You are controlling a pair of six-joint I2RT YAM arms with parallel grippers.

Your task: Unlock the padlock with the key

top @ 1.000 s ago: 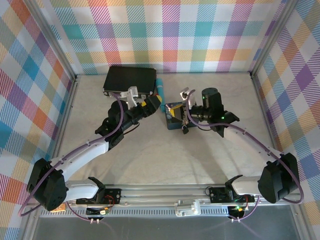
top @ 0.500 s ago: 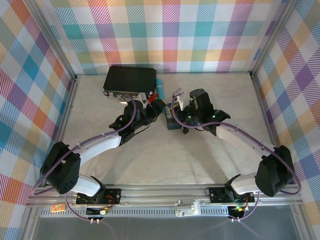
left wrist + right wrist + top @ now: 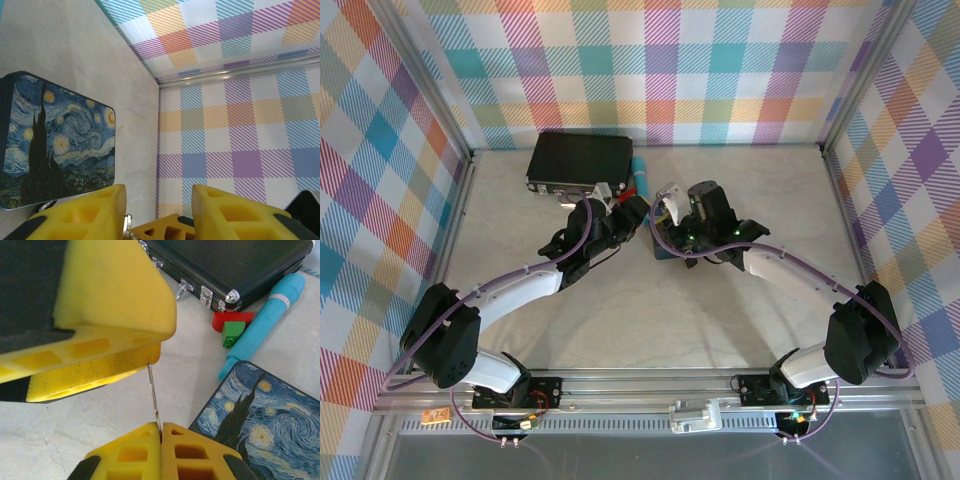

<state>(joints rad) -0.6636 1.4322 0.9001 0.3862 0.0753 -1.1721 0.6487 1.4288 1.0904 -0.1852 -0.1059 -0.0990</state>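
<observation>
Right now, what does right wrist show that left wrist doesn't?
Right wrist: right tool shut on the key, black case, teal tube, red piece, green piece. Left wrist: plaid walls, left tool with fingers apart. Both: painted tin, pale table.

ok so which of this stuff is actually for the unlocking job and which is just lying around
For the job: key, pinched in the jaws of the right gripper; black case.
Lying about: painted tin, teal tube, red and green pieces.
</observation>
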